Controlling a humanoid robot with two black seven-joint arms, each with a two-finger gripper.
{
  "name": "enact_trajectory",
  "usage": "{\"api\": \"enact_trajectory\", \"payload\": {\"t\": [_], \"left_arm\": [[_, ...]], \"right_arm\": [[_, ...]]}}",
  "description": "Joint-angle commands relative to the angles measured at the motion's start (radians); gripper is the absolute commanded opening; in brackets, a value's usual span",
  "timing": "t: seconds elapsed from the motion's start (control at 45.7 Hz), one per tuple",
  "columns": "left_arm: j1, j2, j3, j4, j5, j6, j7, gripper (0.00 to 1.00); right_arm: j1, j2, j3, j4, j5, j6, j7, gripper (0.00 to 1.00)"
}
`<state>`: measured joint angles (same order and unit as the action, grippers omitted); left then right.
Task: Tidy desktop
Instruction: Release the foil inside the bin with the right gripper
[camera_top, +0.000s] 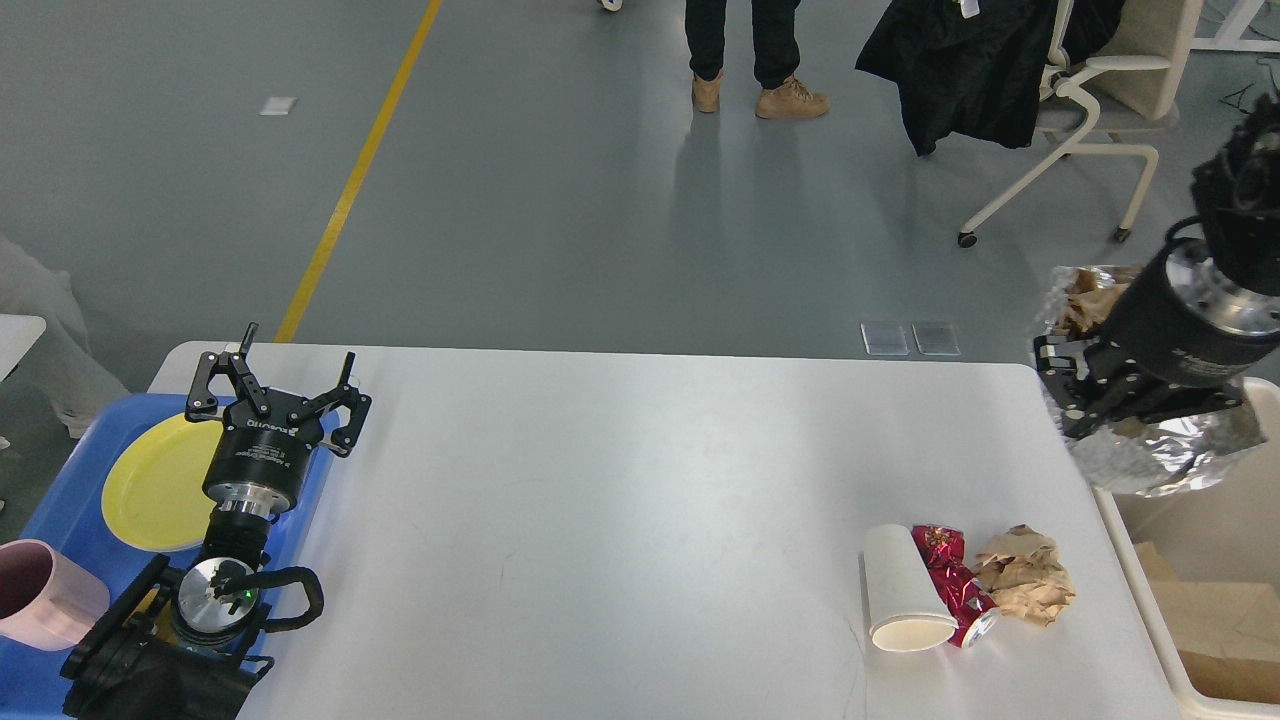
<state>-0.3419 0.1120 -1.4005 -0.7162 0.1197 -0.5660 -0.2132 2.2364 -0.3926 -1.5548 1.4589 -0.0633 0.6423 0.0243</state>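
White desktop (620, 480) mostly bare — cup (905, 590), can (955, 585), paper (1025, 575) near right edge

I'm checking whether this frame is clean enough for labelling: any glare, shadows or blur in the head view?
Head view: soft overhead reflections streak the desktop and the grey floor; the foil tray held by the right gripper glints; the left gripper, paper cup and crushed can are sharp, casting faint shadows.

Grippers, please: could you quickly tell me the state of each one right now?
Left gripper: open, empty, above the blue tray.
Right gripper: closed on the crumpled foil.
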Motion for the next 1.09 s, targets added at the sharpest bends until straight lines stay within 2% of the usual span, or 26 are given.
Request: {"api": "enact_trajectory", "payload": {"t": [0.0,0.109,0.241,0.46,0.635,0.853,0.941,1.072], "left_arm": [[0.001,0.0,0.0,0.0,0.0,0.0,0.0,0.96],[0.0,0.0,0.001,0.0,0.0,0.0,0.0,0.96],[0.001,0.0,0.0,0.0,0.0,0.0,0.0,0.96],[0.0,0.0,0.001,0.0,0.0,0.0,0.0,0.96],[0.0,0.0,0.0,0.0,0.0,0.0,0.0,0.96],[0.0,0.0,0.0,0.001,0.0,0.0,0.0,0.96],[0.0,0.0,0.0,0.0,-0.002,0.0,0.0,0.96],[0.0,0.0,0.0,0.001,0.0,0.0,0.0,0.96]], "right_arm": [[-0.179,-0.192,-0.007,-0.185,-0.061,-0.046,-0.001,0.0],[-0.355,-0.285,0.053,-0.368,-0.064,-0.093,-0.006,0.0],[-0.624,-0.342,0.186,-0.555,-0.066,-0.188,-0.004,0.0],[-1.027,-0.328,0.386,-0.839,-0.064,-0.309,-0.003,0.0],[-1.296,-0.238,0.542,-0.997,-0.061,-0.365,-0.009,0.0],[-1.641,-0.036,0.668,-1.362,-0.049,-0.496,-0.011,0.0],[-1.712,0.014,0.671,-1.416,-0.049,-0.52,-0.012,0.0],[-1.727,0.043,0.679,-1.416,-0.047,-0.543,-0.012,0.0]]}}
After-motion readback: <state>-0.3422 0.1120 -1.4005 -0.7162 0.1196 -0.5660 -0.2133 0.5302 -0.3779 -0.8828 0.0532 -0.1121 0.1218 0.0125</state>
